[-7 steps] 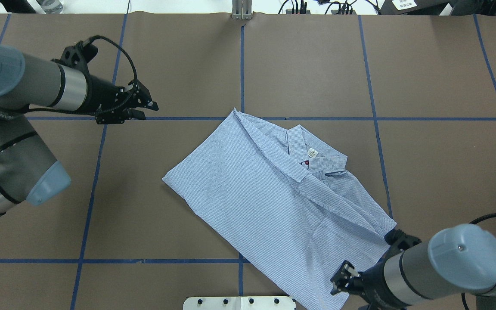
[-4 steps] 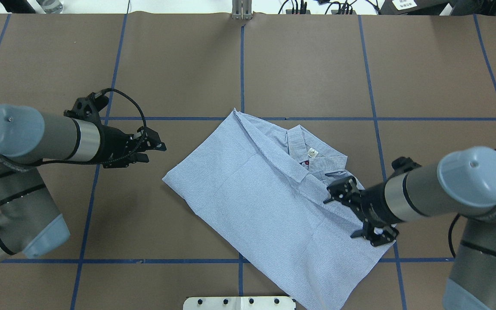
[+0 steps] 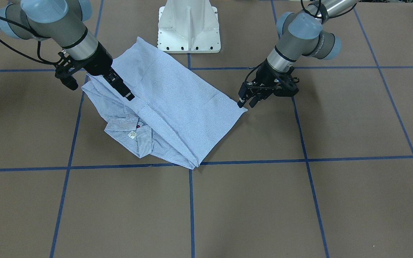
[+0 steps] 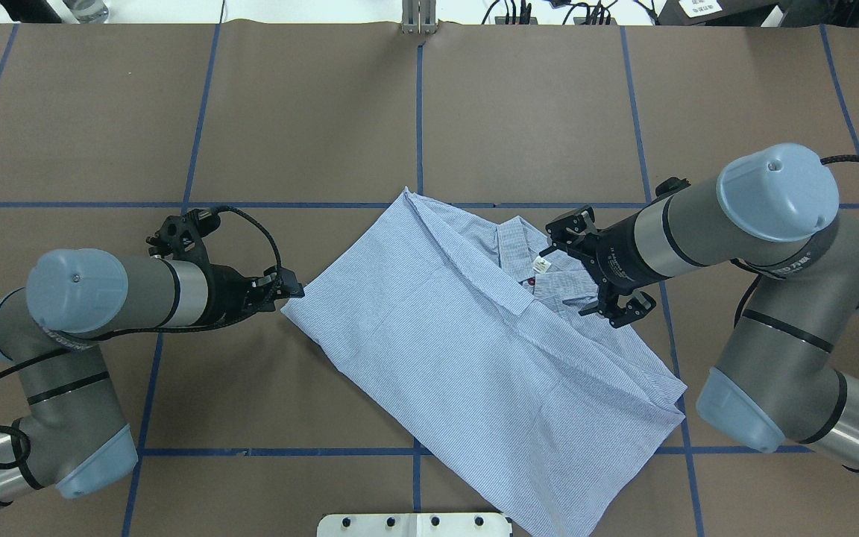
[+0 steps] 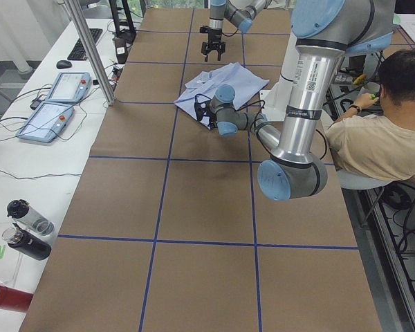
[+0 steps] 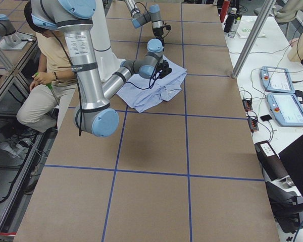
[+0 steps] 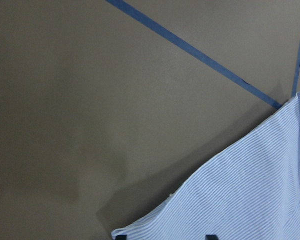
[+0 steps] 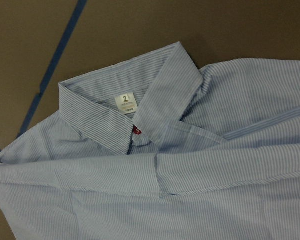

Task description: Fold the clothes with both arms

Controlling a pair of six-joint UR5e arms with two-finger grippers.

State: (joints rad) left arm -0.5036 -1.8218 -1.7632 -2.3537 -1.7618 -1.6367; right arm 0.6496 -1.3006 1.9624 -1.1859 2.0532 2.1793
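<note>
arms: left arm (image 4: 139,294) and right arm (image 4: 687,239) were silver-grey tubes | joint caps (image 4: 776,190) were light blue | bands (image 4: 772,326) between segments were black | cables (image 4: 250,218) were black, braided | pedestal (image 3: 189,25) was white, screw-dotted

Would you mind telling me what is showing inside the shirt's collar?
A small white label sits inside the collar, with a red tag just below. Anything further down is covered by a folded layer of the shirt.
</note>
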